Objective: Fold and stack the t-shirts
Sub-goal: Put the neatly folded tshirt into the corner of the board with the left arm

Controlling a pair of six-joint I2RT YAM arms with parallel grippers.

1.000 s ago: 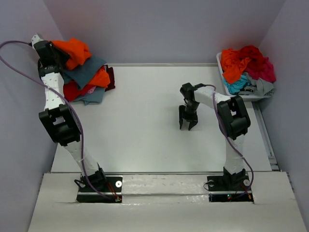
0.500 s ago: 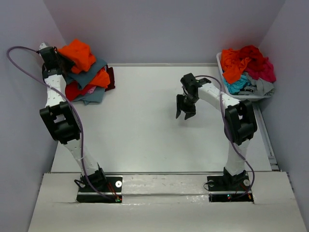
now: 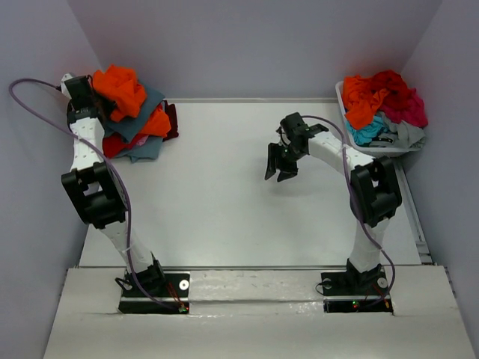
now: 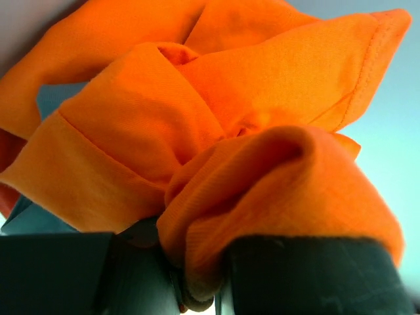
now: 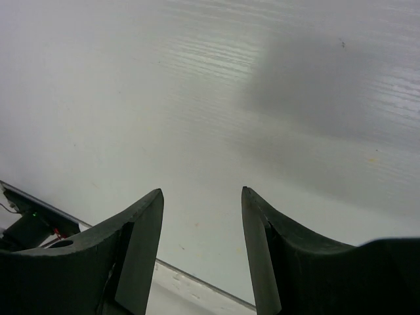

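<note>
Top view first: looked about midway through to me, maybe less. There was a loose stack [image 3: 142, 129] of shirts at the far left of the table [image 3: 224, 202], with teal-grey, orange, red and something dark showing, but it was more of a heap than neat folds. The bin [image 3: 341, 91] at the far right had a mound of shirts [image 3: 385, 97] in it, so plenty was left to do. The left gripper [image 3: 91, 93] was over at the far left with the orange shirt [image 3: 120, 86] bunched up against it, right above the stack. Honestly that one didn't look folded at all. The right gripper [image 3: 275, 170] hung over bare table right of centre, well apart from any cloth. From up there I couldn't count the shirts in either pile, and the left jaws were buried behind the arm and the cloth.

Left wrist view: pretty much wall-to-wall orange shirt [image 4: 197, 131]. The left gripper [image 4: 197, 292] was clenched on a wad of it, with cloth pinched between the dark fingers [image 4: 315, 275] at the bottom edge. A sliver of teal [image 4: 26, 220] peeked out at lower left. Couldn't see the stack or how high the shirt hung.

Right wrist view: the right gripper [image 5: 200, 249] had its jaws spread with nothing between them, just table [image 5: 197, 79] and a soft shadow. No shirts in frame at all.
</note>
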